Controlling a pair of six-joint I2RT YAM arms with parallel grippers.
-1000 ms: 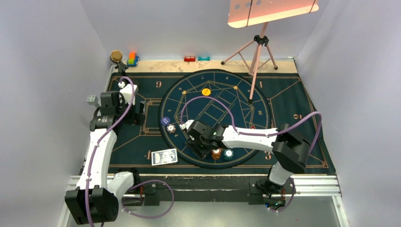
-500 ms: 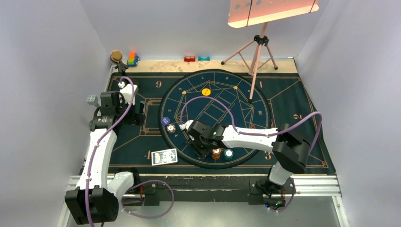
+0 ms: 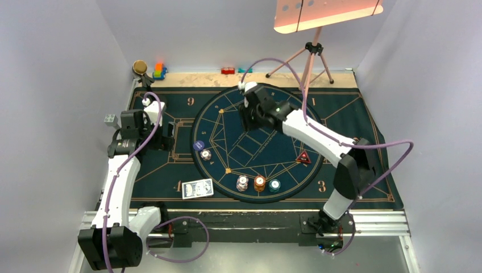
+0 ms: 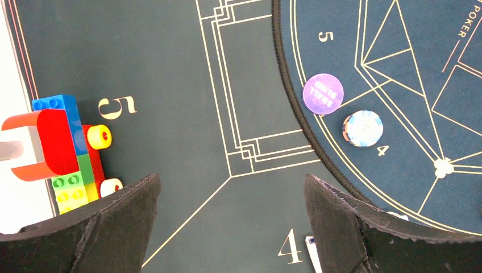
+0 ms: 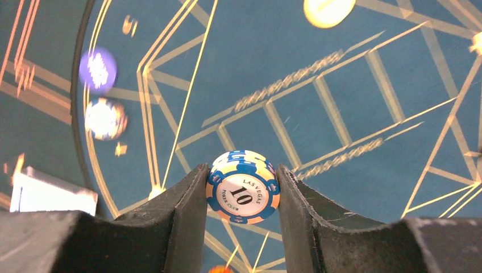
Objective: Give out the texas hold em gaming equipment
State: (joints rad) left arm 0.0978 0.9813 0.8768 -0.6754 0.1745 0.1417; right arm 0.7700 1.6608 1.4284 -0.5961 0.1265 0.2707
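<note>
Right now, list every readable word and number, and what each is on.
"LAS VEGAS", "POKER CLUB", "10": chip in the right gripper.
"SMALL BLIND": purple disc.
"POKER", "5", "4", "3", "2": mat.
Yellow disc and cards: too blurred or small to read.

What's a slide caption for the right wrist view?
The right fingers pinch a blue-and-white 10 chip above the blue mat.

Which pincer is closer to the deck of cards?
Left. The left pincer hovers just beyond the deck; the right pincer, gripping a chip, is far across the round mat.
</note>
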